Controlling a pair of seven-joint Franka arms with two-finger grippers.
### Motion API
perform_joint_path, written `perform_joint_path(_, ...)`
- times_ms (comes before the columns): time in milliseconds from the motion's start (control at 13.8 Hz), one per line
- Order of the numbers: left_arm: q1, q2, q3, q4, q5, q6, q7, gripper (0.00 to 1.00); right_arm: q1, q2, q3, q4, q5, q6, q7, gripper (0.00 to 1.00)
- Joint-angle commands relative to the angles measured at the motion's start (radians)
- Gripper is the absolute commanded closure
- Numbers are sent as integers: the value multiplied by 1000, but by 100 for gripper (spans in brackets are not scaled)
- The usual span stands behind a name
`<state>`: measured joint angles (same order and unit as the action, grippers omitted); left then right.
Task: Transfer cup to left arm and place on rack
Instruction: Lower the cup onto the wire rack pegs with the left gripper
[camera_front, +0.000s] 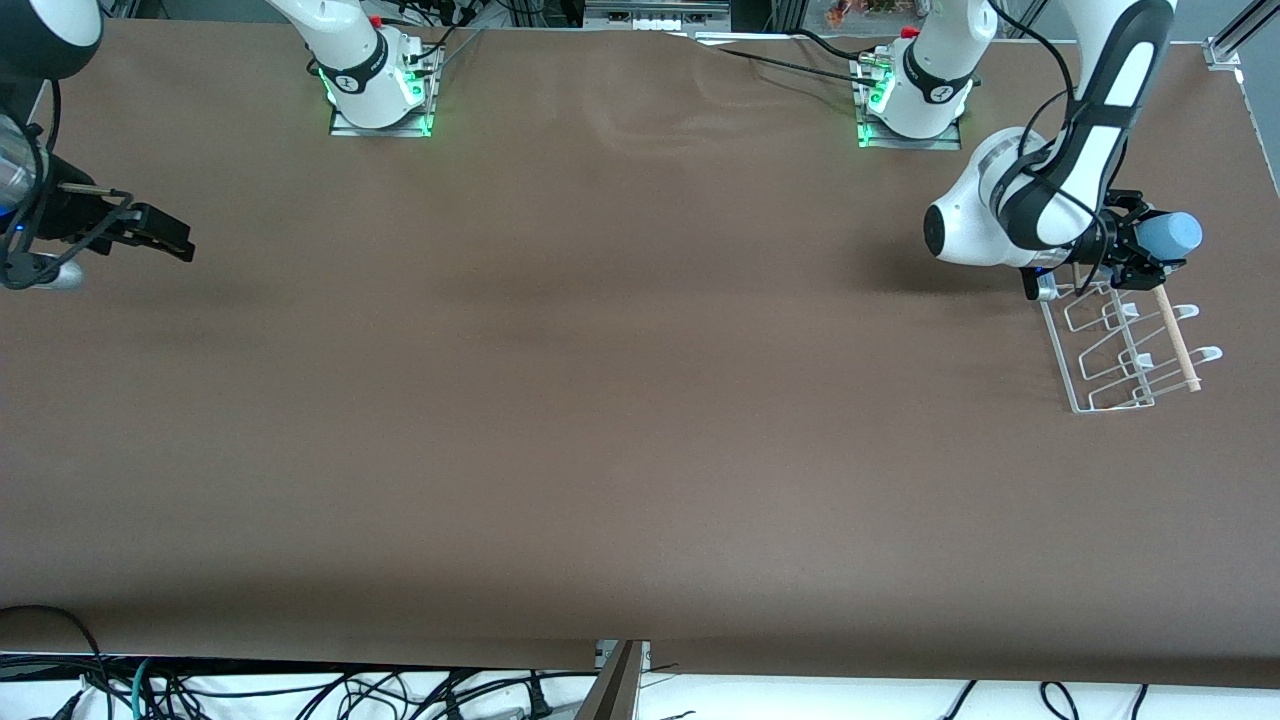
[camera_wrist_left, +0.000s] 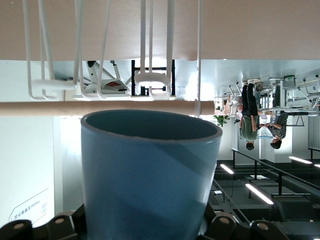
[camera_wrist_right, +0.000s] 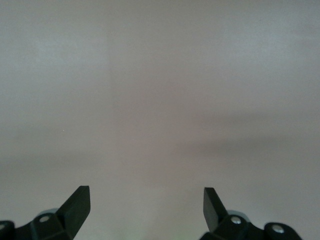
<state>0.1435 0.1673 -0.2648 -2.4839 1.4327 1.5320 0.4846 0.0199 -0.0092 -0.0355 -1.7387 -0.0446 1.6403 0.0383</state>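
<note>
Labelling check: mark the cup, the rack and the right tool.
cup (camera_front: 1172, 234), front view, its side wall.
rack (camera_front: 1080, 386), front view, its wire frame.
right tool (camera_wrist_right: 146, 204), right wrist view, midway between its fingertips.

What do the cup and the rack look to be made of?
Cup: likely plastic, smooth matte light blue, with an even, thick rim; the left gripper grips it. Rack: apparently white-coated wire, thin bent loops, plus a pale rod that looks like wood.

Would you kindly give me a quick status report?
Left pincer shut on cup, over rack end. Right pincer open, empty, waiting. Nothing in the way.
</note>
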Motion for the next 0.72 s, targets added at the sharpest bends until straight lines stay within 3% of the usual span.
perform_joint_path(0, -2, 32, 1, -3, 47, -1, -50, 100, 3, -6, 0, 2, -15, -23, -9, 0)
perform_joint_path(650, 5, 118, 3, -1, 92, 17, -148, 100, 2, -8, -7, 10, -12, -89, -9, 0)
